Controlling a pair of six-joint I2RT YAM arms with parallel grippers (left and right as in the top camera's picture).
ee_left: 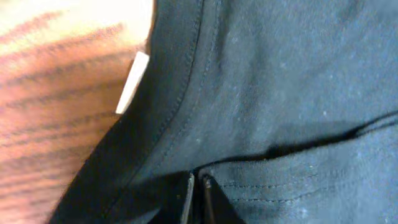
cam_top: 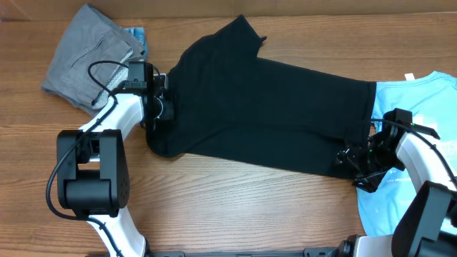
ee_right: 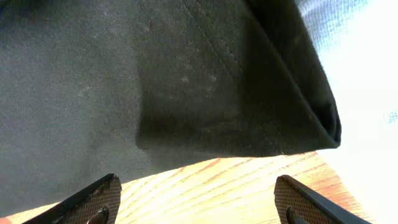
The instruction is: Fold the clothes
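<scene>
Ahead of the wide-open, empty right hand lies a hem corner of the black T-shirt: best grip both layers there while the left hand, pinched shut on the neck end, holds.

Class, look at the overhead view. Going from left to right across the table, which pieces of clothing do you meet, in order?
grey garment → black T-shirt → blue T-shirt
</scene>
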